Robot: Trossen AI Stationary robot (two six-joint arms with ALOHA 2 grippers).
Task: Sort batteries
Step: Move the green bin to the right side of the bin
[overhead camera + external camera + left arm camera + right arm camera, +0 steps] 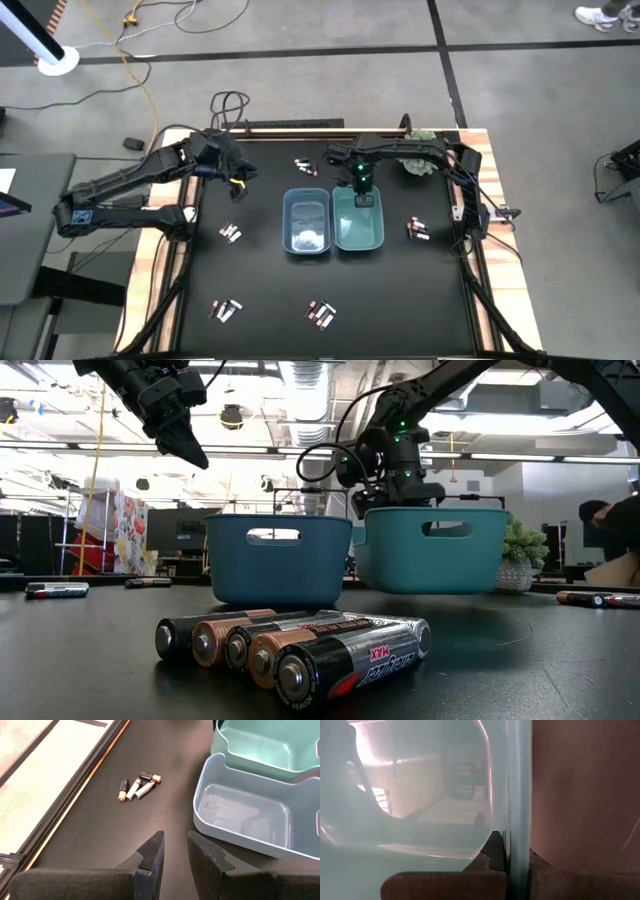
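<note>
The right gripper (363,190) is pinching the teal bin's (358,226) far rim while the left gripper (175,852), slightly parted and empty, is hovering far-left, likely needing to descend onto the scattered batteries (138,787) next.

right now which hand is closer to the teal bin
Right. The right hand is shut on the teal bin's far rim. The left hand hangs over bare table toward the left edge, apart from it, with the blue bin between them.
</note>
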